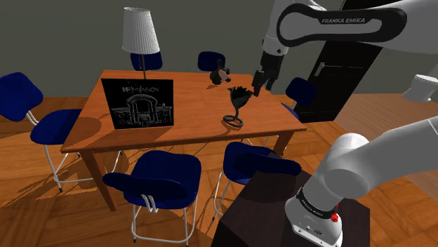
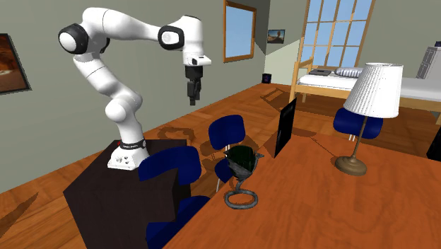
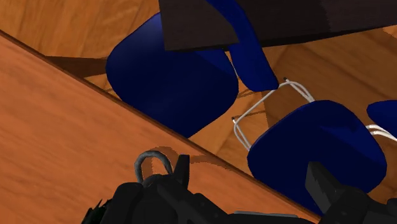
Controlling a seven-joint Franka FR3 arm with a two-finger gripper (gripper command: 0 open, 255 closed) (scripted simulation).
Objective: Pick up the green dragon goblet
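The goblet [image 1: 236, 105] has a dark green cup on a grey coiled stem and base. It stands upright on the wooden table [image 1: 189, 130], near the edge that faces the stand. In the second exterior view the goblet [image 2: 242, 177] sits low at the table's edge, and my gripper [image 2: 191, 99] hangs well above it, over the blue chairs. In the shoulder view my gripper [image 1: 258, 88] is just right of the cup and higher. In the wrist view the gripper [image 3: 251, 181] is open with nothing between its fingers. The goblet's grey coil [image 3: 153, 164] shows beside one finger [image 3: 181, 172].
On the table stand a white-shaded lamp [image 1: 140, 35], a black picture panel [image 1: 137, 103] and a small dark figure [image 1: 220, 75]. Blue chairs [image 1: 165, 175] line the near edge beside the dark stand [image 1: 267, 210]. More chairs ring the far side.
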